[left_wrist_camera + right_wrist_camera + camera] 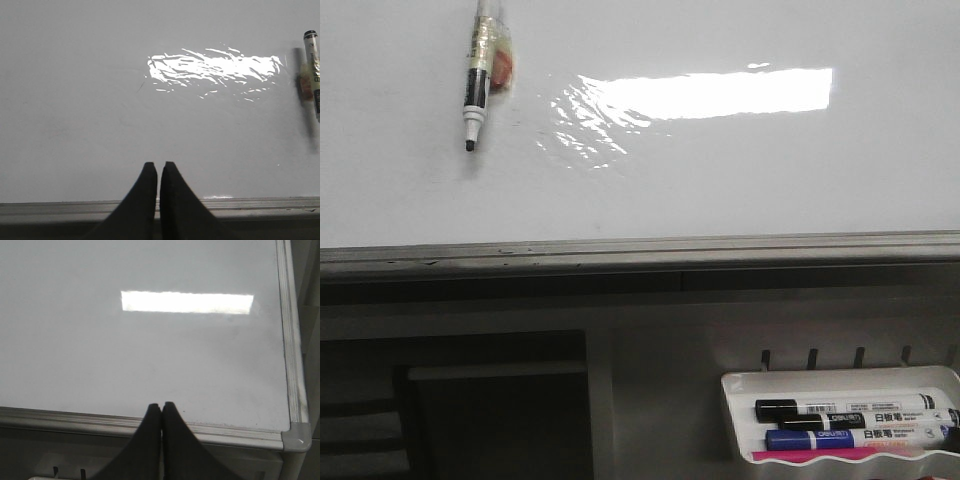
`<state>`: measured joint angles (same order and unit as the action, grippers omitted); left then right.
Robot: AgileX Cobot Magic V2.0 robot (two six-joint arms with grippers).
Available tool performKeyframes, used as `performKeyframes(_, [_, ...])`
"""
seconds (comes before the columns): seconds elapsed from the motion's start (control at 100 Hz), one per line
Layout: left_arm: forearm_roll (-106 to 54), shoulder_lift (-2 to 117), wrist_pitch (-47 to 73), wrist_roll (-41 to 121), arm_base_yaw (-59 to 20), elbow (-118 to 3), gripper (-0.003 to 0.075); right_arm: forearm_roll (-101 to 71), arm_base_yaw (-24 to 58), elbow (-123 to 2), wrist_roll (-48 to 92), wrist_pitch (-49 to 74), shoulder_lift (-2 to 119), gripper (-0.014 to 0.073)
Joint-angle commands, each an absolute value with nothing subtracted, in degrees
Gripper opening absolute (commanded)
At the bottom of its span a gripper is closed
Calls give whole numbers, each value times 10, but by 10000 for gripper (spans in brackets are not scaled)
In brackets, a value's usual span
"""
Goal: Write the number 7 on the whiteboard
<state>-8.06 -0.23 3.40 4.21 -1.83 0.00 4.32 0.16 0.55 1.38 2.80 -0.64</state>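
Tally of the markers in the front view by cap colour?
Black-capped, in the tray: 2
Blue-capped, in the tray: 1
Uncapped, black tip, lying on the whiteboard: 1
Total: 4

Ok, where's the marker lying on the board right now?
Front view: the marker lies on the whiteboard, upper left, left of the glare, tip toward the near rim.

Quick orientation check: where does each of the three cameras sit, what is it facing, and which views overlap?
Front: faces forward over whiteboard, marker and tray; no arm shows.
Left wrist: above shut left claw, facing the board; shares the marker with front.
Right wrist: above shut right claw, facing the board's corner.
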Motion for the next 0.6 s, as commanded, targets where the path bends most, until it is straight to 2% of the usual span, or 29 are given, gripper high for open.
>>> performKeyframes(0.0, [-86,-19,-6,37,-23,20,-20,47,2,23,14,-20,-17,-65])
performKeyframes(0.59, [-87,-19,-10,37,-23,20,-20,11,2,23,14,-21,-17,-65])
